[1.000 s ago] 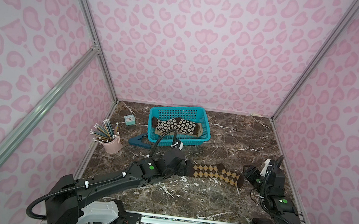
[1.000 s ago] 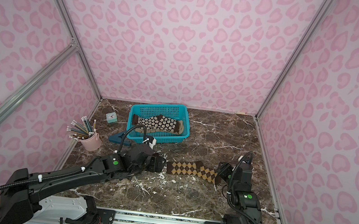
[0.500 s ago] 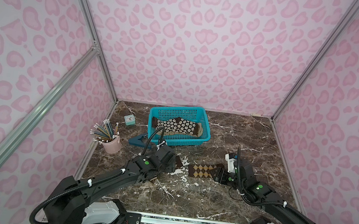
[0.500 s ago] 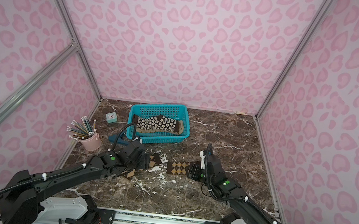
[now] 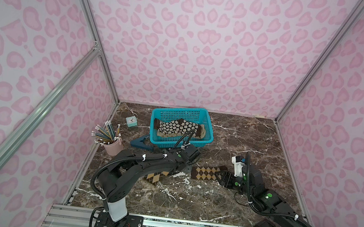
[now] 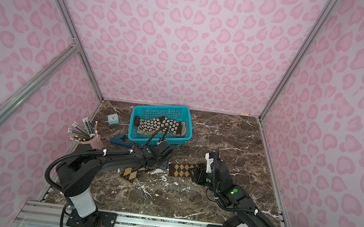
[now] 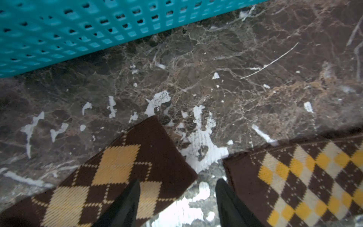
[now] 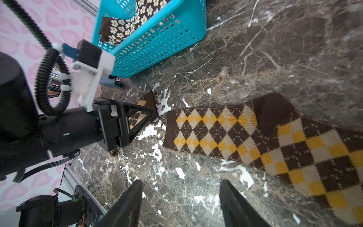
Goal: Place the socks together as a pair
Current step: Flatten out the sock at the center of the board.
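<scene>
The socks nearest the tools are two argyle ones lying flat on the marble tabletop (image 5: 189,198). The left gripper (image 7: 177,183) has its jaws partly apart with nothing clamped. One finger (image 7: 127,200) stands over the brown-banded end of the tan argyle sock (image 7: 117,176), and bare marble shows in the gap; whether the finger touches the knit I cannot tell. Just outside its other finger begins the banded end of the brown-orange argyle sock (image 7: 304,176). The two ends lie near each other but apart, with a strip of marble between them.

The right gripper (image 8: 180,183) is likewise part-open and empty, with only marble between its fingers. The brown-orange argyle sock (image 8: 255,137) runs alongside one finger and away toward the left gripper. In both top views the right gripper (image 5: 222,177) sits at that sock's end (image 6: 182,169) farthest from the left gripper.

Ahead of the left gripper, past a band of marble, stands the teal basket (image 7: 59,29), holding the dark brown flowered sock (image 5: 175,125). Farther out on the left arm's side are a dark blue tool (image 5: 141,142) touching the basket's corner, a pink cup of pencils (image 5: 113,146) and a small clock (image 5: 131,121).
</scene>
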`<action>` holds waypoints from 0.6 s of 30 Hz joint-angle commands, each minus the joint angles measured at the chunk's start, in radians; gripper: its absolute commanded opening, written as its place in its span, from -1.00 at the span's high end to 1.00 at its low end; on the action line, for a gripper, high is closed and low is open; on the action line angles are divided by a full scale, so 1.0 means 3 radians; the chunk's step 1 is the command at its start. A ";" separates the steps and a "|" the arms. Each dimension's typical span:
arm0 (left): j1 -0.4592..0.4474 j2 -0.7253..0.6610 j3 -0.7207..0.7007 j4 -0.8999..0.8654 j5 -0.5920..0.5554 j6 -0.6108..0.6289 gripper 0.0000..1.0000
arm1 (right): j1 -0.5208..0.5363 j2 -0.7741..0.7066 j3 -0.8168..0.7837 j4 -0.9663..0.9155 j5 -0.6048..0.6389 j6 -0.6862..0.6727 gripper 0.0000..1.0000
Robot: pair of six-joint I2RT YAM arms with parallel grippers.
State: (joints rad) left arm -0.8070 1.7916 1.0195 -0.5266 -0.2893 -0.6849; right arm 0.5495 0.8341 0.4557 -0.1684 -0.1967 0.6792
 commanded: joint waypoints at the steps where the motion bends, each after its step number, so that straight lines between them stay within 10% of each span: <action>1: 0.0001 0.0122 0.0051 0.0167 -0.0046 0.0010 -0.22 | -0.0004 -0.0090 -0.0005 -0.0039 0.0062 -0.0035 -0.32; 18: -0.0169 -0.0088 -0.0026 0.0251 0.0100 0.0081 0.93 | -0.0094 -0.0350 -0.0041 -0.0149 0.0136 -0.0050 -0.31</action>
State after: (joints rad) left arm -0.8253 1.8114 0.9794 -0.4534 -0.2996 -0.6716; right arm 0.5262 0.7387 0.4423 -0.2020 -0.1741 0.6724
